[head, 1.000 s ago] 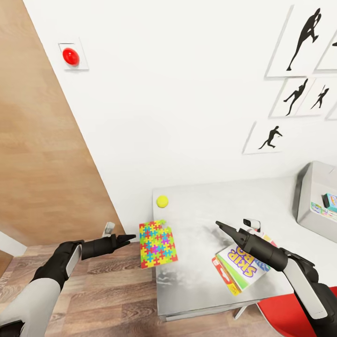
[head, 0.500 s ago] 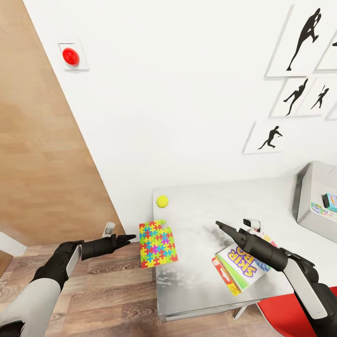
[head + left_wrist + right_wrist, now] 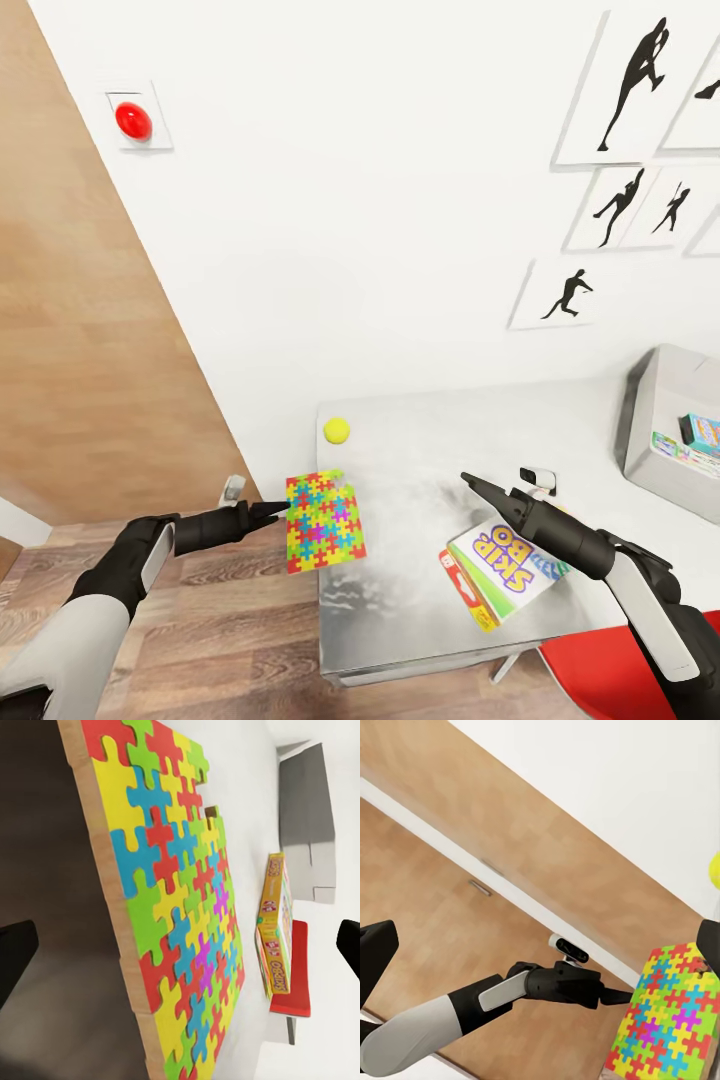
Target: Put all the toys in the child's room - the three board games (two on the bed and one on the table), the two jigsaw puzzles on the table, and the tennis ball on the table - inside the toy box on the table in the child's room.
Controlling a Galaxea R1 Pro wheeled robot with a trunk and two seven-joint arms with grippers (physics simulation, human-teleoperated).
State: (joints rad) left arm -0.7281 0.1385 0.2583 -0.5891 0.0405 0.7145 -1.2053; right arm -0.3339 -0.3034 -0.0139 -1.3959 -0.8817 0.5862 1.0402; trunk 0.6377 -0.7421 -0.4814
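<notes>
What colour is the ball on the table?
Yellow-green; the ball shows best in the head view.

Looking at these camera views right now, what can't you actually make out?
- Toy box, head view: cut off by the right edge, so its contents show only in part.
- Board game under the right arm, head view: the arm covers part of it.
- Left gripper, head view: whether its fingertips touch the jigsaw puzzle is unclear.

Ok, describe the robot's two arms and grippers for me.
Both arms match: pale grey-white upper shells, then black forearms with a white side panel. The left gripper and right gripper are black and taper to slim pointed fingers. A small white camera module sits near each wrist. No cables visible.
</notes>
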